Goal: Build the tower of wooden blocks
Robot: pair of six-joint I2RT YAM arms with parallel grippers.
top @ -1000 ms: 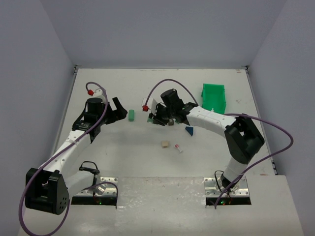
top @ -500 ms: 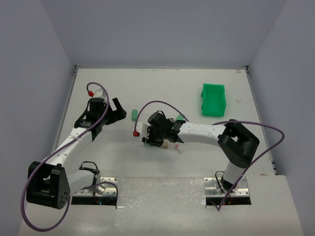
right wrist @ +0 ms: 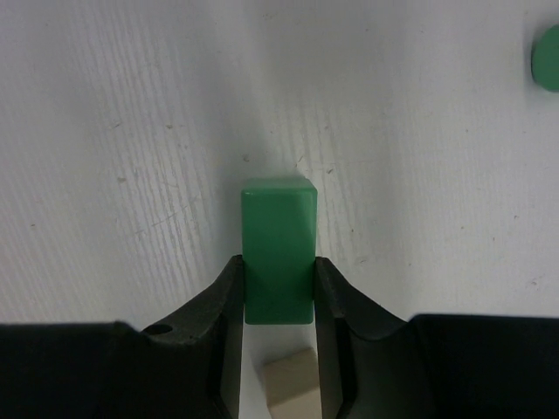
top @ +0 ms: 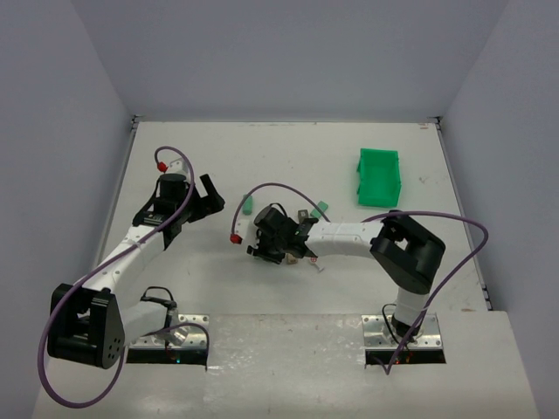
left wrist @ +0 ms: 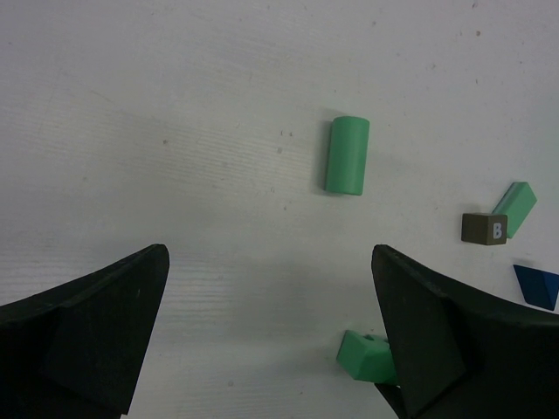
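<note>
Right gripper (right wrist: 279, 284), jaws clamped on 1 light green rectangular wooden block (right wrist: 279, 231), near the centre of the table (top: 210, 148); 1 tan wooden cube (right wrist: 289, 388) just beside. Advisable: align faces squarely, lower slowly. Left gripper (left wrist: 269, 262) gapes empty.

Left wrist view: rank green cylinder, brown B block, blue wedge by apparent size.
1. green cylinder
2. brown B block
Unranked: blue wedge, cut off by the frame edge; its visible part looks about block-sized.
</note>
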